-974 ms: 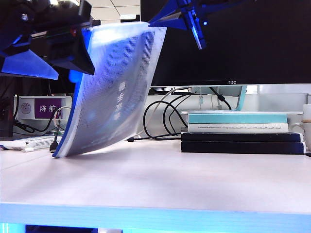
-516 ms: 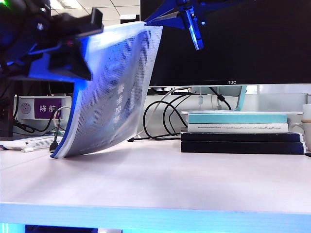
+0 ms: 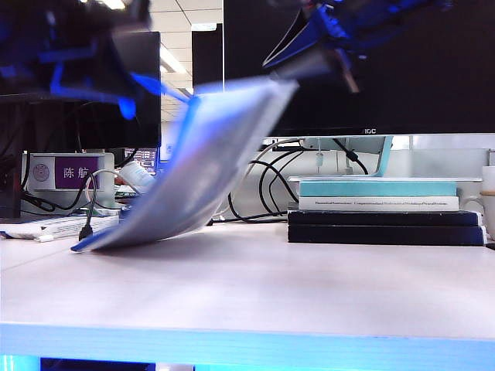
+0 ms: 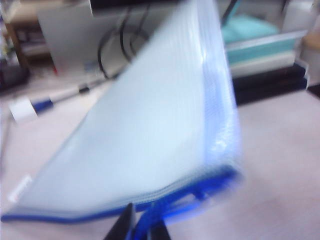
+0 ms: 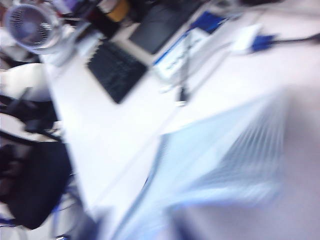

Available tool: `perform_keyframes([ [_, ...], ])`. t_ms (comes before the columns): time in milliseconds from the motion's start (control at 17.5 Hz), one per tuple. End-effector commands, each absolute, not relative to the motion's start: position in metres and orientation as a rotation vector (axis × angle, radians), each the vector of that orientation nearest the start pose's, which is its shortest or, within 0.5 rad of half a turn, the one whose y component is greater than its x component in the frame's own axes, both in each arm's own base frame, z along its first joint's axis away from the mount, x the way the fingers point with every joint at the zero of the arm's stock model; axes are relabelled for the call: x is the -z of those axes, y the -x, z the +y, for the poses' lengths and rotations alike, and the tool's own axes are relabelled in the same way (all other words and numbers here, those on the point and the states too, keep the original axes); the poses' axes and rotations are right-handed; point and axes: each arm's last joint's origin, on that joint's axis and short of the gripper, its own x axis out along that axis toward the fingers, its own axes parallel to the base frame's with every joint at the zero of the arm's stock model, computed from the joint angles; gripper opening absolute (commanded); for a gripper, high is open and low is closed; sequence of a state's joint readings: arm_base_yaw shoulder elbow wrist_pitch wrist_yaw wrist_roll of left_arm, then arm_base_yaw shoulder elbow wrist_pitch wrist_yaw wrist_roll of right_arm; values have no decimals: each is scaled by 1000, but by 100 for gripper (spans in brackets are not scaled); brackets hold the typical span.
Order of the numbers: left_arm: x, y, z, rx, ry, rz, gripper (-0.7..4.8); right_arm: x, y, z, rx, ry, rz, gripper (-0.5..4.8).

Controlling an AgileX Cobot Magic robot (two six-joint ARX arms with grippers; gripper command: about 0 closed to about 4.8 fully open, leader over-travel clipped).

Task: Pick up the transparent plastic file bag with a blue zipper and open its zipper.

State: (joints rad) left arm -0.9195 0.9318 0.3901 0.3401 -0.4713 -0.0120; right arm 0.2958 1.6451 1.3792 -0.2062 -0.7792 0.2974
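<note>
The transparent plastic file bag (image 3: pixel 193 170) leans steeply, motion-blurred, its lower blue edge resting on the table (image 3: pixel 255 286) at the left and its top corner up by my right gripper (image 3: pixel 309 58). In the left wrist view the bag (image 4: pixel 140 130) fills the frame, with the blue zipper (image 4: pixel 75 216) along its near edge. My left gripper (image 4: pixel 141 230) is shut on the zipper's blue cord pull (image 4: pixel 150 220). In the exterior view the left gripper (image 3: pixel 124 97) is a blur at the upper left. The right wrist view shows the bag (image 5: pixel 220 155) smeared, and the jaws there cannot be made out.
A stack of teal and black books (image 3: pixel 383 212) lies at the right of the table. A dark monitor (image 3: pixel 387 69) and black cables (image 3: pixel 255 185) stand behind. A labelled box (image 3: pixel 69 171) and a white marker (image 3: pixel 54 228) sit at the left. A keyboard (image 5: pixel 117 70) lies on a neighbouring desk.
The bag's top has swung right and it leans flatter. The left gripper has shut on the blue cord and drawn away leftward. The right gripper has shifted to the right.
</note>
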Motion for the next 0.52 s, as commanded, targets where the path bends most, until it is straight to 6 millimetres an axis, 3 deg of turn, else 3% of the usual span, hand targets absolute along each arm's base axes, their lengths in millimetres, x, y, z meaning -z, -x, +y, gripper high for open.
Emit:
perform_keyframes([
  [57, -237, -125, -142, 451, -171, 121, -6, -328, -349, 104, -952, -312, 577, 257],
  [172, -245, -124, -141, 454, -201, 102, -6, -330, -347, 93, -933, -298, 578, 259],
  [287, -255, -124, -142, 461, -229, 71, -6, -335, -339, 90, -1038, -234, 546, 332],
  [516, -280, -125, -144, 480, -273, -8, -6, -345, -316, 95, -1290, -54, 423, 334],
])
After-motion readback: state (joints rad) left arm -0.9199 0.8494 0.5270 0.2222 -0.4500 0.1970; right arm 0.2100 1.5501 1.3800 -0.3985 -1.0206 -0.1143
